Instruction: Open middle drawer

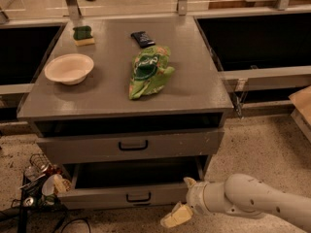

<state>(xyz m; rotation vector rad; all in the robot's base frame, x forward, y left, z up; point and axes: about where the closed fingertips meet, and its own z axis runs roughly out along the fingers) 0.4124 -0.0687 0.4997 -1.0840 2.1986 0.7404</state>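
The middle drawer point(131, 147) is a wide grey front with a small black loop handle point(133, 145), just under the cabinet top. It juts out slightly, with a dark gap above it. My gripper point(182, 200) hangs low at the bottom right, near the floor and beside the right end of the lower drawer point(127, 195). It is open and holds nothing, well below and right of the middle drawer's handle. The cream arm point(252, 200) runs off to the right.
The lower drawer stands pulled out, showing a dark inside. On the cabinet top point(194, 86) lie a white bowl point(69, 68), a green chip bag point(149, 71), a dark packet point(143, 39) and a sponge point(83, 35). A wire basket of clutter point(39, 183) sits on the floor at left.
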